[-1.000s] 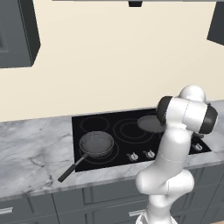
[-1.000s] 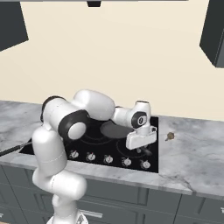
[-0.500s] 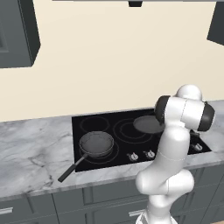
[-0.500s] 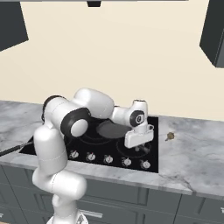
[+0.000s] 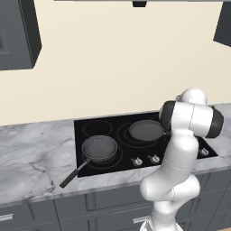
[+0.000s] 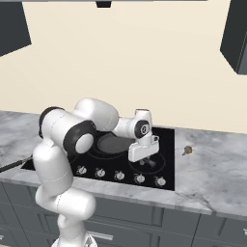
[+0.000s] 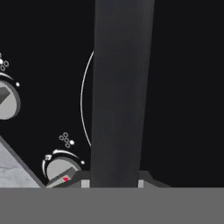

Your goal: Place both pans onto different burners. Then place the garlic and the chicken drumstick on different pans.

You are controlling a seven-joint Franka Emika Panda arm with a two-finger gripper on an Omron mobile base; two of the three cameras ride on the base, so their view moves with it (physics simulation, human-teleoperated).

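Gripping the shallow pan's handle [image 7: 120,92], the closed end effector [image 6: 144,161] hovers over the cooktop [image 6: 166,140]; the pan [image 6: 112,143] extends leftward.

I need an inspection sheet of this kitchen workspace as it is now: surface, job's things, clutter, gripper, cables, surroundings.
Surface: grey marble counter with a black cooktop set in it.
Job's things: deeper pan on a front burner, handle over the counter; shallower pan on the cooktop; small brown lump, probably the chicken drumstick, on the counter beside the cooktop.
Clutter: nothing seen.
Gripper: gripper shut on the shallower pan's handle, low over the cooktop.
Cables: nothing seen.
Surroundings: cream wall, dark cabinets, silver knobs.
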